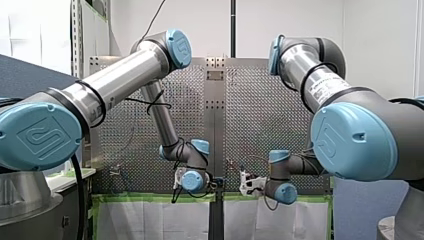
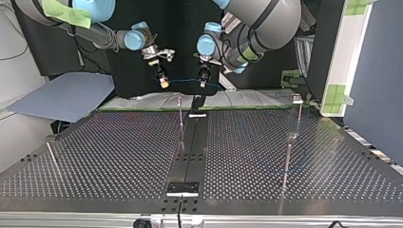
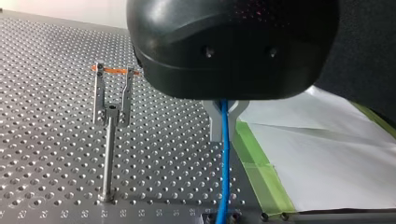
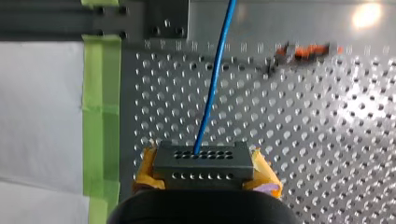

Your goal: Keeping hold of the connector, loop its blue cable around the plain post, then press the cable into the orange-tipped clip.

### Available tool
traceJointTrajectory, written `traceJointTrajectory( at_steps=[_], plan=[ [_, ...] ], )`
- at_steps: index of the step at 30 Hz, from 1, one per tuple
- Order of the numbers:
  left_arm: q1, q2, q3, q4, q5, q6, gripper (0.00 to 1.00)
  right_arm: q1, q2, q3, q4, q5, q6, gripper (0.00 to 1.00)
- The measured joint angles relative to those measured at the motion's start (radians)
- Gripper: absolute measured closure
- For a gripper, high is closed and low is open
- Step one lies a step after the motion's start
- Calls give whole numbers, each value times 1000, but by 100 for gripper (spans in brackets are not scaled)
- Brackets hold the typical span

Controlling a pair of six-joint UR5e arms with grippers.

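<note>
Now | right wrist view only: grey, many-holed connector [image 4: 203, 163] clamped in right gripper [image 4: 204, 169] yellow pads [image 4: 145, 172], blue cable [image 4: 212, 88] leaving it | left wrist view only: left gripper [image 3: 223, 117] metal fingers [image 3: 215, 127] pinched narrow on the cable; forked orange-tipped clip [image 3: 112, 95] nearby on perforated steel table [image 3: 46, 140].

Blue cable [image 2: 185, 80] spans gap between connector [image 4: 203, 161] in my right gripper [image 2: 164, 84] and my left gripper [image 2: 203, 83]: no passage there. Thin post [image 2: 180, 116] at table [image 2: 119, 156] far middle, below cable. Orange-tipped clip [image 3: 112, 93] beside left gripper, apart from cable. Open plate between thin post and two posts [image 2: 286, 164] at top view's right.
</note>
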Motion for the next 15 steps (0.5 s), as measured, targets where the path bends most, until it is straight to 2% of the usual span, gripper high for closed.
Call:
traceJointTrajectory(
  at_steps=[7,15],
  plan=[
    [-1,0,11,5,-7,-4,99,-28,0,-30,49,2,-12,100],
    [-11,0,28,-6,-17,-6,99,-61,0,-35,60,3,-12,100]
  ],
)
